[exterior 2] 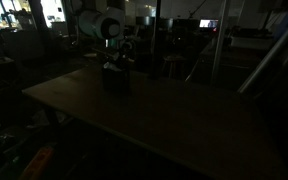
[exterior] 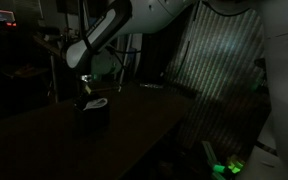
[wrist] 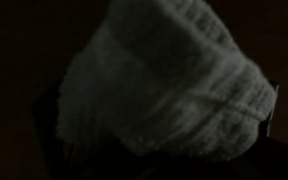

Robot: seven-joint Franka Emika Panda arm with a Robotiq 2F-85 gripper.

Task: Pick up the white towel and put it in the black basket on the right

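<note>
The gripper (exterior: 85,88), jaws pinched together on the bunched white towel (wrist: 164,90), hangs just above the black basket (exterior: 92,116), left of frame centre. This looks like the placing step. Next it needs to lower and release inside the walls.

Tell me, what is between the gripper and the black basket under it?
The white towel, bunched in the shut gripper just above the black basket. The wrist view shows it clearest.

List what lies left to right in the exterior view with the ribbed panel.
black basket, with the white towel at its top → ribbed panel. The robot arm stretches across above both, so it is left out.
</note>
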